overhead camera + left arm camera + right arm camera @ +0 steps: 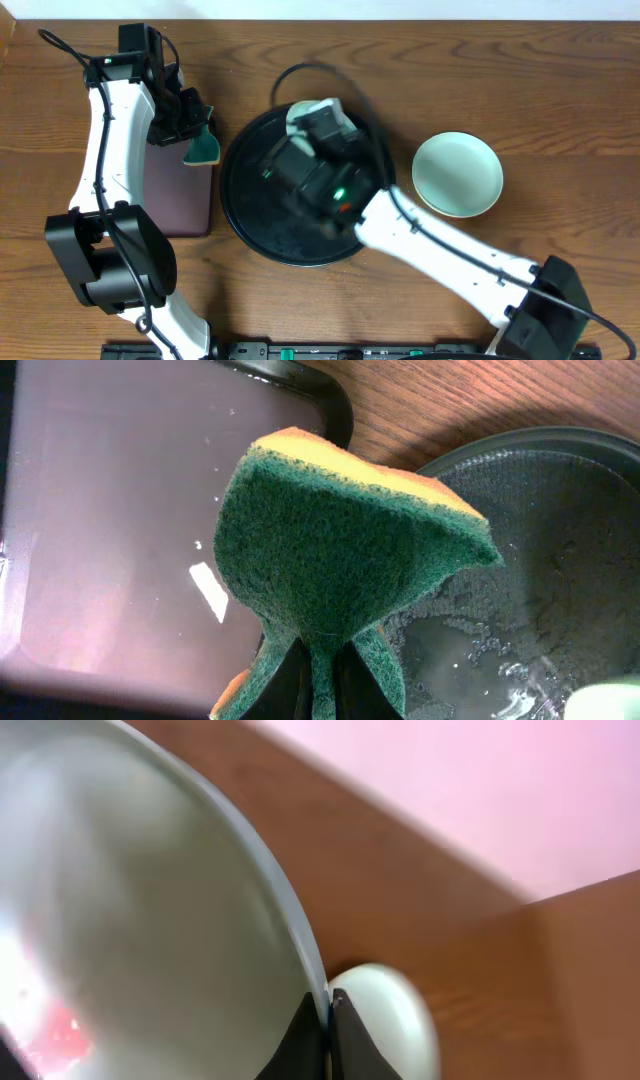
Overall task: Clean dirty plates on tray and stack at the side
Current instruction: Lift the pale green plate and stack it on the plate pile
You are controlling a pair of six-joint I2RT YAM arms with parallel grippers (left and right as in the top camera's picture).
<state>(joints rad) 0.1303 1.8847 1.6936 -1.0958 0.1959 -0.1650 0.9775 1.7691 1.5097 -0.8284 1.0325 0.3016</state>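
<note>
While the right arm stretches across the black tray (262, 232), the right gripper (327, 1032) is pinched tight on the rim of a pale plate (150, 910), jaws closed with only the thin edge between them. That plate sits up at the far side of the tray, partly hidden under the wrist in the overhead view, and the wrist camera catches a red smear (62, 1030) on its face down in the lower left. Just past the gripped rim there's a pale rounded shape (392, 1012), too blurred to name. Over on the other side, the left gripper (318, 678) is clamped shut on a sponge (340, 550), green scouring face toward the camera, orange-yellow backing along the top edge. The sponge hangs over the seam between the maroon tray (180, 195) and the black one, whose floor looks wet. A second plate (457, 174), pale blue-green, rests flat on the table (560, 100) just right of the black tray, apart from its rim.
</note>
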